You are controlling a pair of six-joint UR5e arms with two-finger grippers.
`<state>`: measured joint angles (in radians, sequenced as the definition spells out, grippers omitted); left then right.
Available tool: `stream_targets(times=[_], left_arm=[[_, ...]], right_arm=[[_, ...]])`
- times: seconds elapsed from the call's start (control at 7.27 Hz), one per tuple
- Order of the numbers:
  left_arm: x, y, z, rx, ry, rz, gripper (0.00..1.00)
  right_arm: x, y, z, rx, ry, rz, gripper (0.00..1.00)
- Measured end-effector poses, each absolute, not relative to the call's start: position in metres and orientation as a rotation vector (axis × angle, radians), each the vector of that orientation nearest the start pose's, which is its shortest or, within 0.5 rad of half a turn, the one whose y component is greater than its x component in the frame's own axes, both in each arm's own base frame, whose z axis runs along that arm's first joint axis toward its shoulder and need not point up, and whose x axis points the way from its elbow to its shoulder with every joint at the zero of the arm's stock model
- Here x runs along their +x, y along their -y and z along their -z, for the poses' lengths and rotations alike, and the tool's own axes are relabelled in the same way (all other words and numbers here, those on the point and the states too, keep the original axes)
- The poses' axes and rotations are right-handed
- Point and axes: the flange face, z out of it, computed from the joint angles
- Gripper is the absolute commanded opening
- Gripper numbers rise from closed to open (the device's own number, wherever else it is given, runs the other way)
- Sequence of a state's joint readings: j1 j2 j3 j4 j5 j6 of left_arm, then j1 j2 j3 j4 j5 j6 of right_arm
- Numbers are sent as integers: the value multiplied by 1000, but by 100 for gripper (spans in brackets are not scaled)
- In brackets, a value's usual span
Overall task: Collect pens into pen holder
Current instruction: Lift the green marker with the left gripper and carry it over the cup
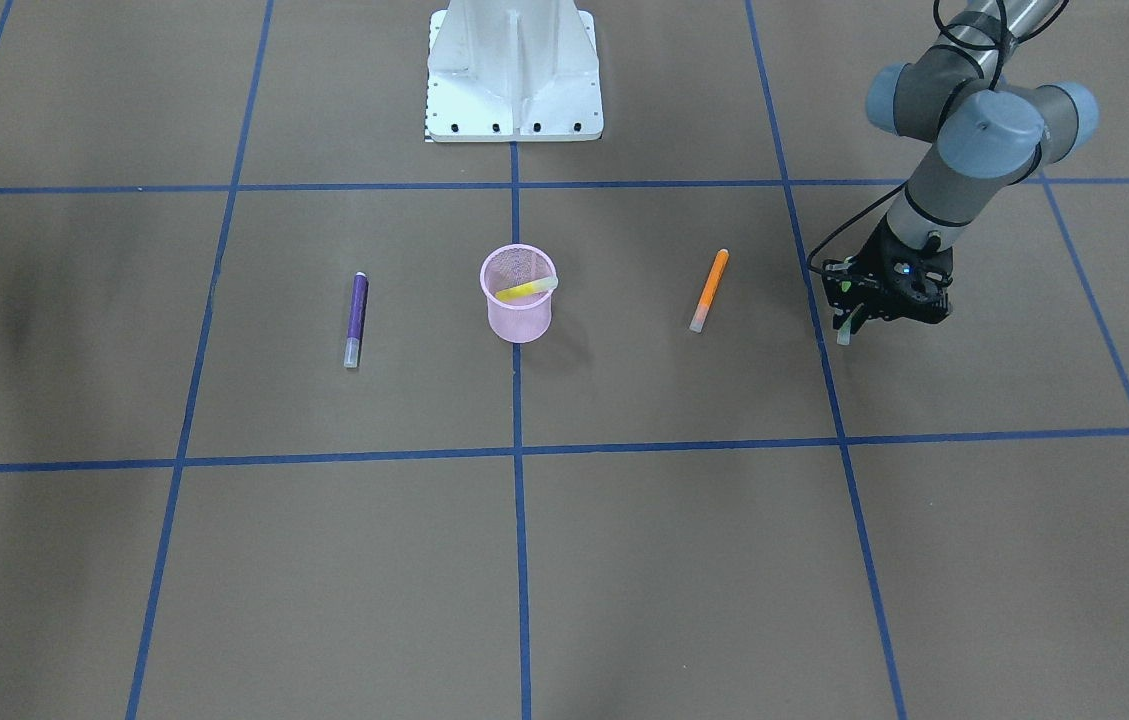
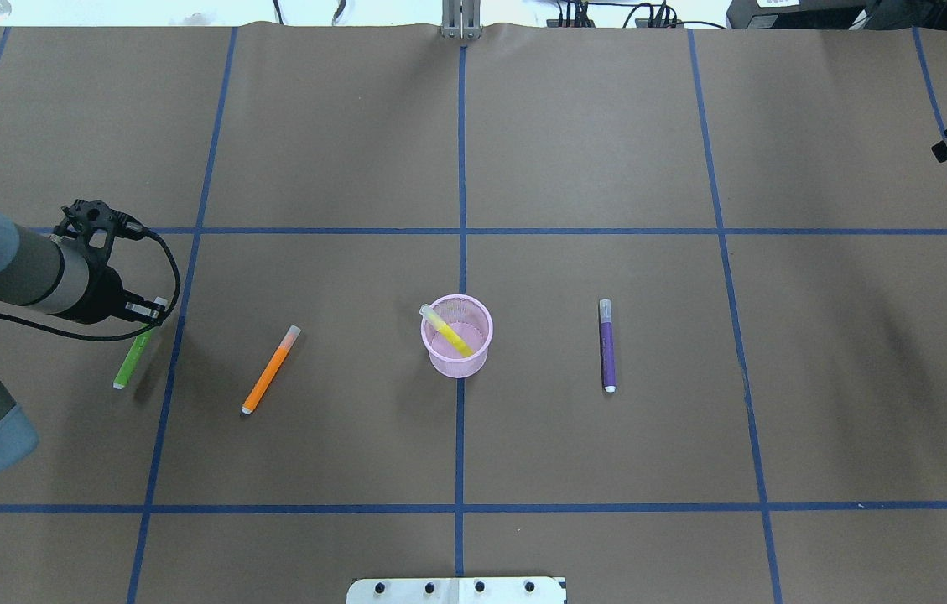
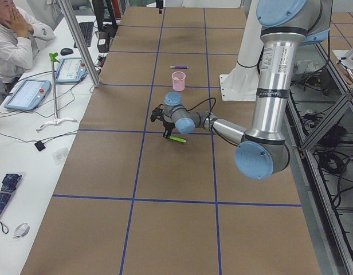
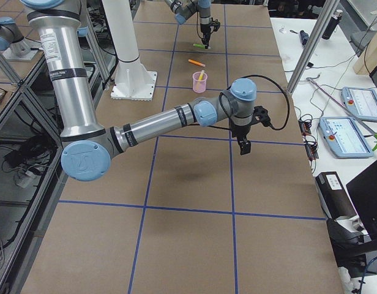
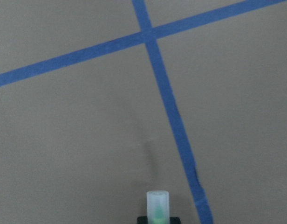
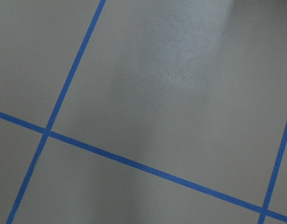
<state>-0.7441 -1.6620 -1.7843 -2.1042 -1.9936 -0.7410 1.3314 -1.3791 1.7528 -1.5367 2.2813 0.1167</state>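
The left gripper (image 2: 148, 312) clenched the green pen (image 2: 129, 362) out on the robot's left; the pink mesh pen holder (image 2: 457, 335) stood well off to its right, beyond the orange pen (image 2: 270, 370) lying between.

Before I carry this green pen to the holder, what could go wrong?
The left gripper holds the green pen near one end; it may pivot or slip.
The orange pen lies on the way; a low pass could hit it.
The yellow pen leans across the pen holder's mouth, narrowing entry.
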Motion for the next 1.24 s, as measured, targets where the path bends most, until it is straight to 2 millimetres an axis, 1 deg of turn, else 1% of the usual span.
stream_targets(times=[0.14,0.28,0.41,0.55,0.69,0.83,0.96,1.1,1.24], left_arm=[[334,435,-415,374,-914,-271,0],[332,435,-370,467,-980,-284,0],[335,436,-330,558,-1059,-300,0],[340,434,-299,638,-1134,-323,0],[346,429,-273,719,-1214,-354,0],[355,424,-254,810,-1297,-383,0],[375,419,-242,914,-1371,-392,0],[409,411,-229,1015,-1437,-372,0],[445,403,-215,1080,-1482,-336,0]], right_arm=[[-68,568,-466,260,761,261,100],[-69,568,-466,261,760,263,100],[-69,568,-466,262,760,263,100],[-69,569,-466,261,760,263,100],[-69,569,-467,260,760,262,100],[-69,570,-467,259,760,261,100],[-70,570,-467,259,760,261,100],[-70,570,-467,259,760,260,100],[-69,570,-467,259,759,260,100]])
